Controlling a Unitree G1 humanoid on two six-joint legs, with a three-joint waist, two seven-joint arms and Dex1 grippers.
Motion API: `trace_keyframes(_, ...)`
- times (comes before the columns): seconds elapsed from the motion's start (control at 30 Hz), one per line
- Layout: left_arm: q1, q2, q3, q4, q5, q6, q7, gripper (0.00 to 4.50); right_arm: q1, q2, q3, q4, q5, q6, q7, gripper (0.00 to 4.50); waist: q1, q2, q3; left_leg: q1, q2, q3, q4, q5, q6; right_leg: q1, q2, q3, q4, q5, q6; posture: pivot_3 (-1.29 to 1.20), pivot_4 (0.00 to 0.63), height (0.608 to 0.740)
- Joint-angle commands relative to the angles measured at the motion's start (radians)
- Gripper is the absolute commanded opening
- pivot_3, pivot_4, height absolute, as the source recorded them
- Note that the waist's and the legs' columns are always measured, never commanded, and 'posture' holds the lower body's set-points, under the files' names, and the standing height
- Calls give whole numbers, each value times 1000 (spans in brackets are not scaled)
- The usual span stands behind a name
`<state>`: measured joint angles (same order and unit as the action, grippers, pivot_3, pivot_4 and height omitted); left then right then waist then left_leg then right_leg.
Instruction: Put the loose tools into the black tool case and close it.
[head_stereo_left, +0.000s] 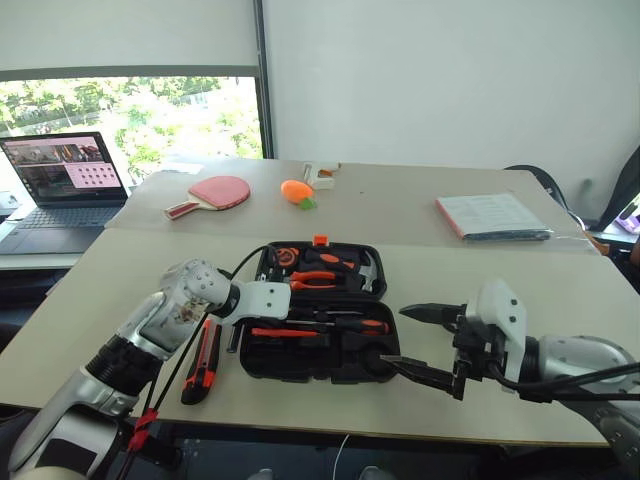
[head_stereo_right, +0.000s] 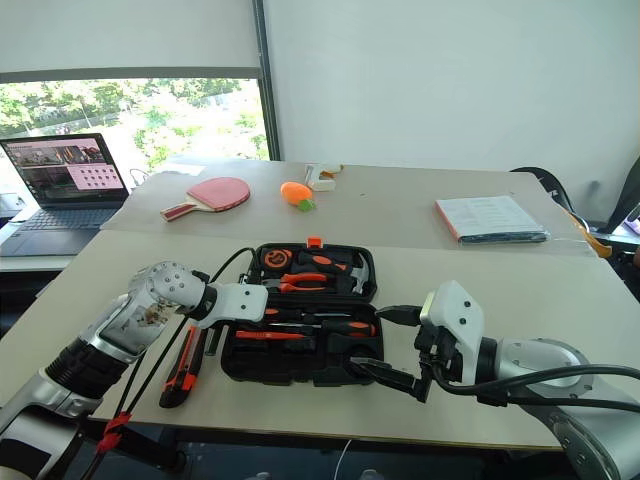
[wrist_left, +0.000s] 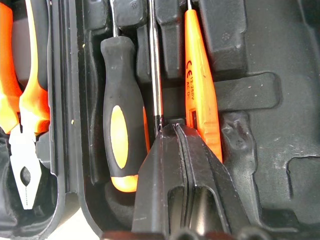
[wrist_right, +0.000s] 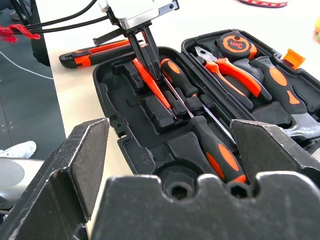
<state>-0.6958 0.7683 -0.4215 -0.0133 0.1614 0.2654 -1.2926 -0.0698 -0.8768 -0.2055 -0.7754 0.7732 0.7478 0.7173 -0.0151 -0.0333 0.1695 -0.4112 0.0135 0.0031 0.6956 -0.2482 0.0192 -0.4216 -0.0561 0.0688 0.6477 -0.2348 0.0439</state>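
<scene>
The black tool case (head_stereo_left: 300, 372) lies open in the middle of the near table. Two black-and-orange screwdrivers (wrist_right: 180, 77) (wrist_right: 220, 155) and a slim orange screwdriver (wrist_left: 202, 100) lie in its near half. My left gripper (wrist_left: 167, 130) is shut, pointing down into that half. Its tips sit between the slim orange screwdriver and the steel shaft (wrist_left: 156, 75) of a long screwdriver, touching the shaft's end. A black-and-orange utility knife (head_stereo_left: 201, 360) lies on the table just left of the case. My right gripper (head_stereo_left: 415, 343) hangs open by the case's right front corner, holding nothing.
The case's far half holds orange-handled pliers (head_stereo_left: 315, 280), a hammer (head_stereo_left: 367, 272) and a tape measure (head_stereo_left: 287, 256). On the far table lie a red paddle (head_stereo_left: 212, 192), an orange toy (head_stereo_left: 296, 192) and a booklet (head_stereo_left: 490, 215). A laptop (head_stereo_left: 65, 190) stands far left.
</scene>
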Motion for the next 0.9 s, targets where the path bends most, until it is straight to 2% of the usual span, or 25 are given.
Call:
trace_keyframes(0.03,22,19,-9,-34,29,-70,9,58,-3,6,-8,-11,-4,-32,5,4500,-1,0,0,0,0,0,0,0,0,0,0,0,0,0,0,0,150,740)
trace_keyframes(0.23,54,31,-23,-49,90,-178,42,58,-6,12,0,-1,-11,-33,9,4500,1,0,0,0,0,0,0,0,0,0,0,0,0,0,0,0,150,740)
trace_keyframes(0.5,95,32,-12,-75,124,-224,61,58,-4,14,5,8,-11,-32,10,4500,0,0,0,1,0,0,0,0,0,1,0,0,0,0,0,0,150,740)
trace_keyframes(0.77,-54,-70,74,46,-19,41,3,58,-7,10,13,13,-15,-32,17,4500,4,0,0,0,-1,1,1,0,0,1,0,0,0,0,0,0,150,740)
trace_keyframes(0.9,-83,-103,76,52,-72,129,-21,58,-5,12,19,10,-20,-33,19,4500,3,0,0,-1,-1,1,1,0,0,0,0,-1,0,0,0,0,150,740)
